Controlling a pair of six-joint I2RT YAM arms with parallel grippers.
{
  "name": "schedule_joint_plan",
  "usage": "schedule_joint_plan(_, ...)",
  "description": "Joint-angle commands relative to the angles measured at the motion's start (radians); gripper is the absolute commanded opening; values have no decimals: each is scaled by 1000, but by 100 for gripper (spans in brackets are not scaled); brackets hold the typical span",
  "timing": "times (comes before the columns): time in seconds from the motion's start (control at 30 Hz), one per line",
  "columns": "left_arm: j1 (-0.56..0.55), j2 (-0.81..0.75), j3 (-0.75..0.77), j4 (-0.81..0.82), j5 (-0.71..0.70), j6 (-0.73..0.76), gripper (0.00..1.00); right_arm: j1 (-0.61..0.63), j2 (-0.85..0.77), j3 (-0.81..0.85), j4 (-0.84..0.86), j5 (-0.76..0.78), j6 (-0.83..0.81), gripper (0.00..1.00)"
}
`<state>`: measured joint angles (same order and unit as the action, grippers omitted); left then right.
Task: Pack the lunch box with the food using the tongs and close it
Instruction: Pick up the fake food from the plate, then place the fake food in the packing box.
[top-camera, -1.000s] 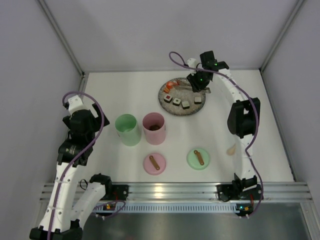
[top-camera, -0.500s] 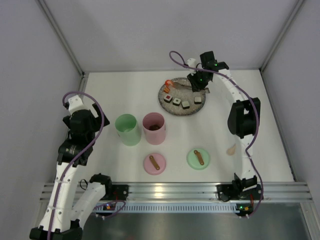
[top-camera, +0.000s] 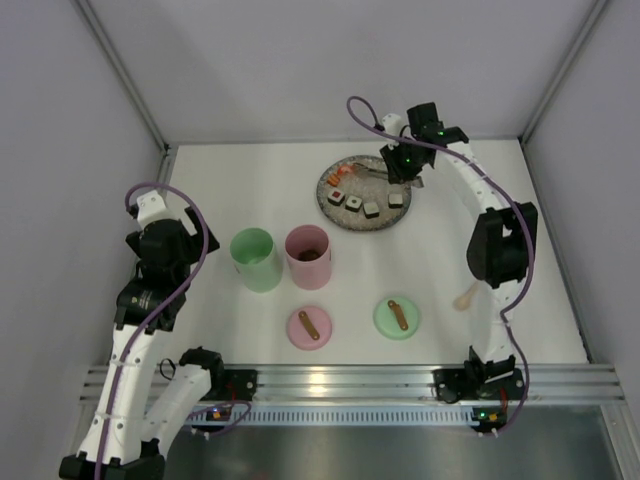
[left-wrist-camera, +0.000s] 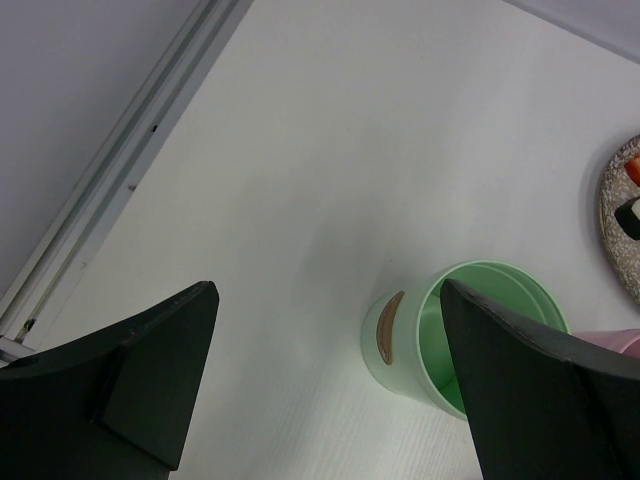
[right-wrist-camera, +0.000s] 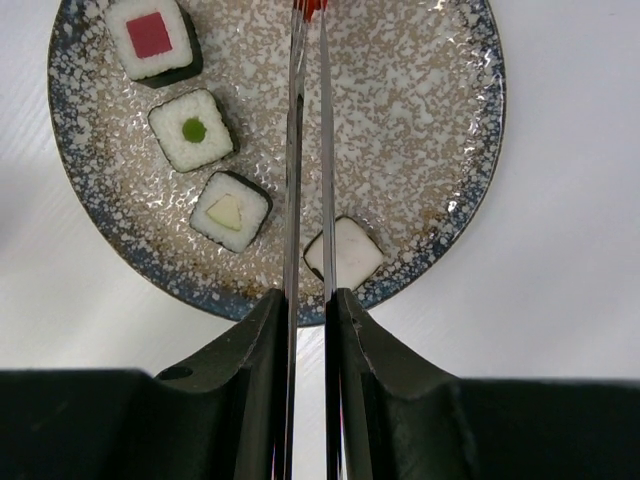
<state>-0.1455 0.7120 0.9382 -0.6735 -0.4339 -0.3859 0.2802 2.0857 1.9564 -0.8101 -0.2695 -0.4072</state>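
My right gripper (right-wrist-camera: 307, 295) (top-camera: 400, 165) is shut on the silver tongs (right-wrist-camera: 293, 150), which reach out over the speckled plate (right-wrist-camera: 420, 120). The tongs' arms are squeezed close, and their tips meet an orange-red food piece (right-wrist-camera: 312, 6) at the view's top edge. Several sushi rolls lie on the plate, with red (right-wrist-camera: 152, 38), green (right-wrist-camera: 193, 130), yellow (right-wrist-camera: 230, 210) and white (right-wrist-camera: 343, 250) centres. The lunch box is a green tub (top-camera: 255, 260) and a pink tub (top-camera: 308, 257) with brown bits inside. My left gripper (left-wrist-camera: 325, 290) hangs open and empty beside the green tub (left-wrist-camera: 470, 340).
A pink lid (top-camera: 309, 327) and a green lid (top-camera: 397, 318) lie near the front rail. A small wooden spoon (top-camera: 463, 297) rests by the right arm. The plate (top-camera: 385, 222) sits at the back, near the rear wall.
The tongs' arms have been squeezed closer together around the orange piece. The right arm's elbow has swung to the right. The left arm has not moved.
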Motion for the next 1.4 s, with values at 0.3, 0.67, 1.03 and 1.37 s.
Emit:
schedule_joint_plan(0.3, -3, -6, -3, 45, 3, 12, 99, -9, -154, -4, 45, 32, 85, 0)
schedule_joint_plan(0.67, -3, -11, -4, 45, 4, 10, 99, 19, -393, -193, 92, 3, 169, 0)
schedule_joint_plan(1.03, -5, 10, 2, 49, 18, 2, 99, 287, -769, -505, 169, 82, 261, 0)
schedule_joint_plan(1.37, -5, 15, 5, 49, 20, 2, 99, 523, -926, -568, 51, 176, 297, 0)
